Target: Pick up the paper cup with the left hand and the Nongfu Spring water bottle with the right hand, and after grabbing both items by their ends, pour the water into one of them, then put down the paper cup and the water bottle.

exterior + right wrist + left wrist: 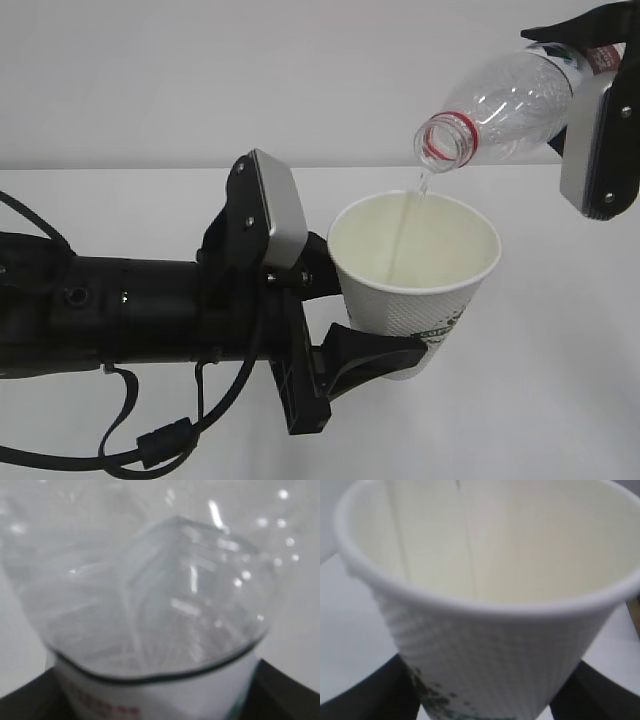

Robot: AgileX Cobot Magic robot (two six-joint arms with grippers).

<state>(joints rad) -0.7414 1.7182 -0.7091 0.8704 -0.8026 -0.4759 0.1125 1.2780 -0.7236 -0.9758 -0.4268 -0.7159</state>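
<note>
The white paper cup (pixel 415 270) hangs above the table, upright and leaning slightly, with my left gripper (pixel 375 315) shut on its lower part. In the left wrist view the cup (pixel 490 645) fills the frame, black fingers (pixel 375 695) pressing on both sides of it. The clear Nongfu Spring water bottle (pixel 510 100) is tipped, its red-ringed mouth pointing down over the cup's rim. A thin stream of water (pixel 421 185) falls from the mouth into the cup. My right gripper (pixel 585 75) is shut on the bottle's labelled part (pixel 160 690); the bottle's base is out of view.
A bare white table (pixel 560 380) lies under both arms, with a plain pale wall (pixel 200 70) behind. Black cables (pixel 150 440) trail below the left arm at the lower left.
</note>
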